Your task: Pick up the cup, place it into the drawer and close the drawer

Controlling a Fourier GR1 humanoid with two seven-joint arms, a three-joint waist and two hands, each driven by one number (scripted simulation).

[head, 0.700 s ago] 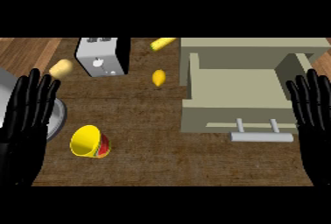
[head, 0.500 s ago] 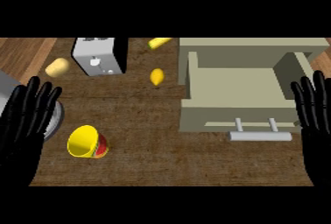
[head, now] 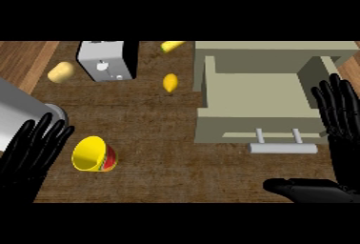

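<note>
At the lower left edge the left hand [head: 32, 150] is seen with its fingers straight and spread wide, holding nothing. At the right edge the right hand [head: 341, 124] is held open too, fingers straight and pointing up, with the thumb stretched out sideways low in the view. The yellow cup [head: 93, 154] is found standing upright on the brown counter [head: 162, 138], just beside the left hand's fingertips and apart from them. Farther right, the drawer [head: 256, 102] is seen pulled out, its handle [head: 283, 147] facing the near edge. Beyond, a lemon [head: 170, 82], a toaster [head: 107, 60] and a potato [head: 61, 72] are set on the counter.
</note>
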